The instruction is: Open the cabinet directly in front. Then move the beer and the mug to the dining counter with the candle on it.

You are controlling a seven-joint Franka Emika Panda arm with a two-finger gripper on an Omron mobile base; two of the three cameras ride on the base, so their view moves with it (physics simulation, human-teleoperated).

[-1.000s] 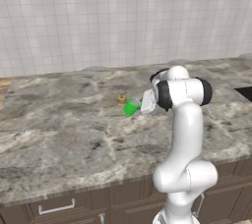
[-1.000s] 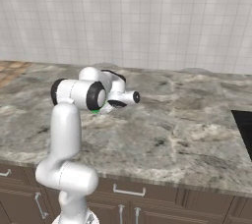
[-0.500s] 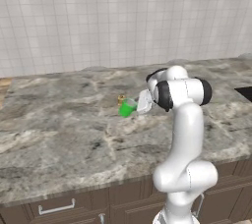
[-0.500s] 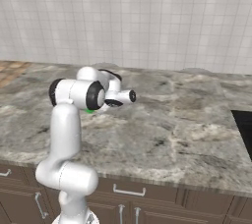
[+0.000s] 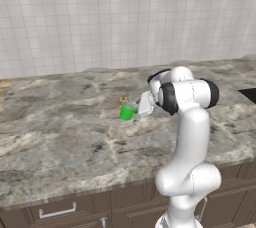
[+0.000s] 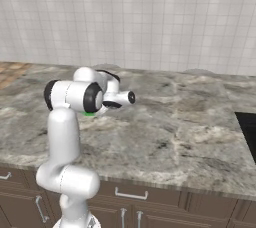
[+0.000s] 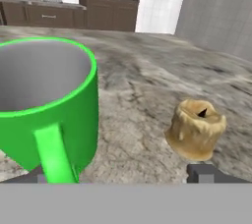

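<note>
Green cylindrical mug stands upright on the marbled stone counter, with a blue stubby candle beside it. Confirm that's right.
Not quite: the stubby candle is yellowish-tan, not blue, as the hand view shows. The green cylindrical mug does stand upright on the marbled stone counter beside it.

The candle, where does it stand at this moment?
The candle stands on the dining counter, right of the mug in the hand view; in the left base view it sits just behind the mug.

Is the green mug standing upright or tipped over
Upright. The mug stands on the dining counter with its rim level and its greyish inside facing up.
</note>
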